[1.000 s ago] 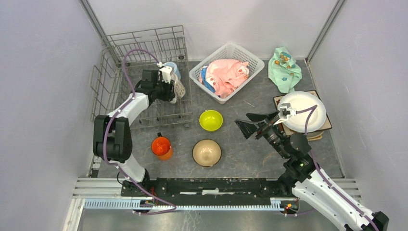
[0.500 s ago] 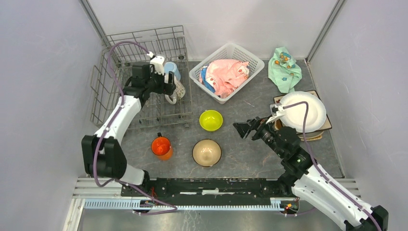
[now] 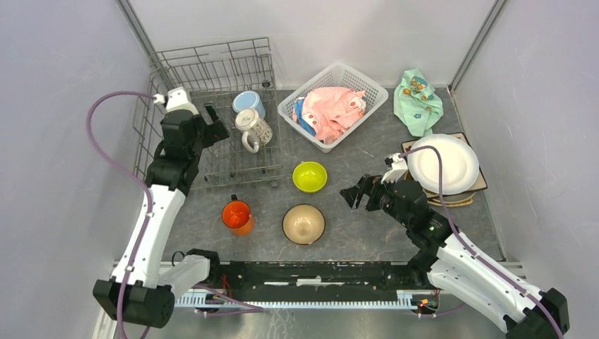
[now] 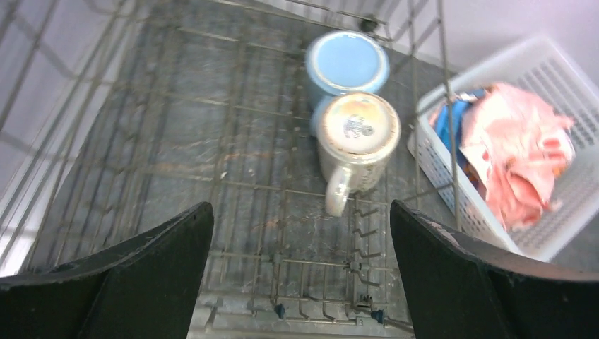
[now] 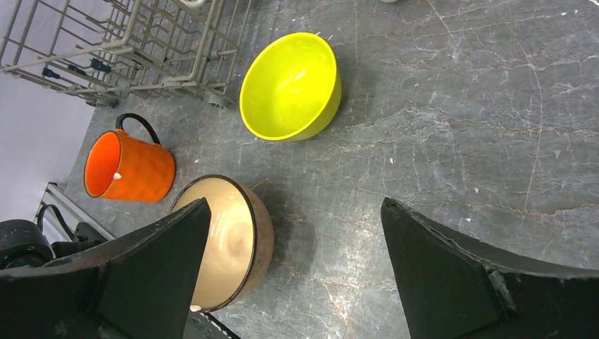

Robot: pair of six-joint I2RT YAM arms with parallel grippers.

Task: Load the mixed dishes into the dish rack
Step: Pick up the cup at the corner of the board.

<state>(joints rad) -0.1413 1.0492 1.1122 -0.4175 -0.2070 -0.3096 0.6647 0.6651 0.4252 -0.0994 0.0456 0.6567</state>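
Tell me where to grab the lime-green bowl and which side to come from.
Pinch the lime-green bowl by its rim, coming straight down from above, one jaw inside and one outside. It sits upright, mouth up, with bare table on its right side.

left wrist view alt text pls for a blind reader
Two mugs stand in the grey wire dish rack, a white patterned mug base up with a light-blue mug just behind it. The open left gripper frames the bottom, and a white basket holding a pink cloth sits at right.
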